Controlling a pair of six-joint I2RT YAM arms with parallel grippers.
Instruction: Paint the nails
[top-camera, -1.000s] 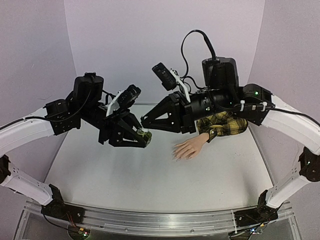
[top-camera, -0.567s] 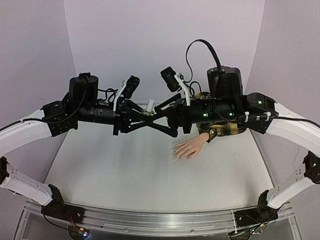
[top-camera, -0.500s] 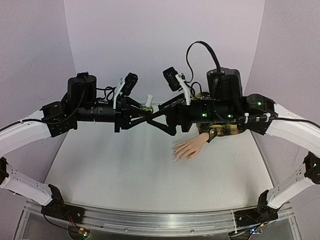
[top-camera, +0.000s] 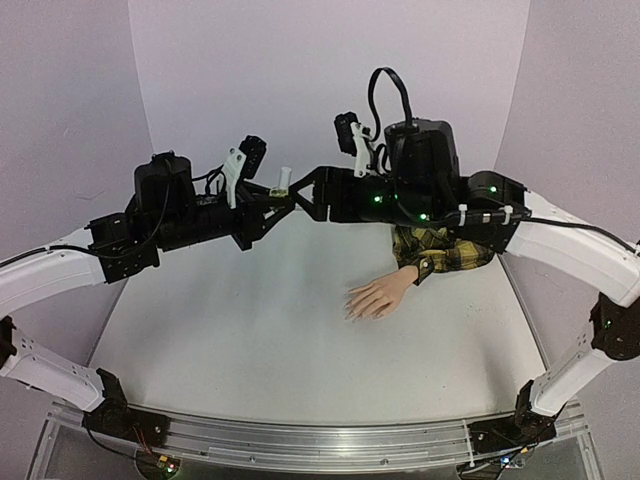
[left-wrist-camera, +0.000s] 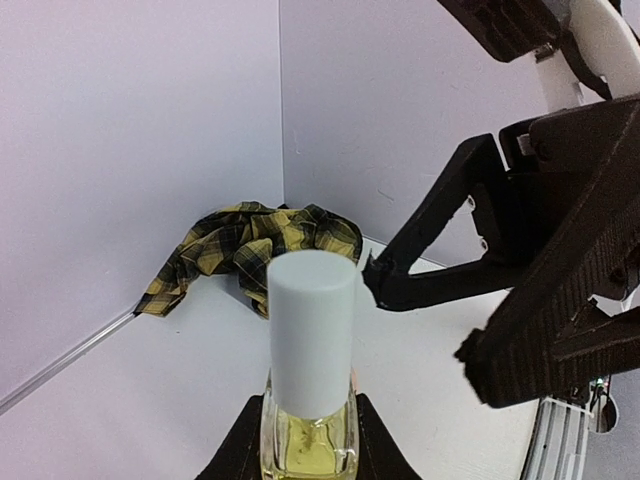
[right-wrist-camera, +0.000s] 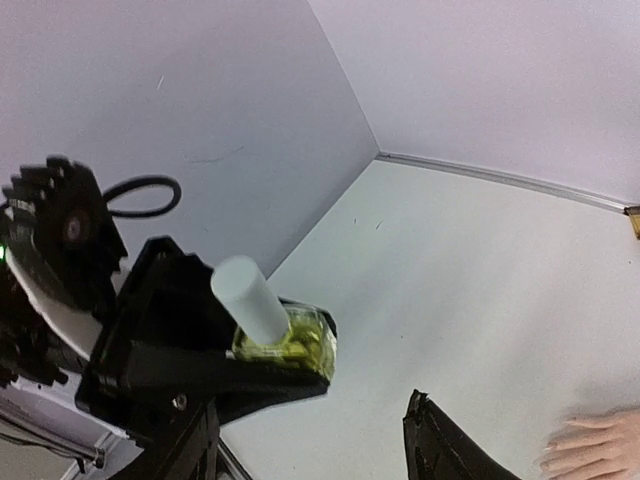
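My left gripper is clamped on the nail polish bottle, right gripper is wide open just right of its white cap, holding nothing.

We work with three cameras. The top external camera sits high above the near edge of the counter. It faces forward and down, far enough back to take in the whole surface up to the back wall. The left wrist camera looks out along the left jaws, very close to the white-capped bottle at lower centre, toward the corner with the plaid sleeve. The right wrist camera looks down past the right jaws at its lower edge. All three views share the white-capped bottle; the top and right wrist views also share the mannequin hand.
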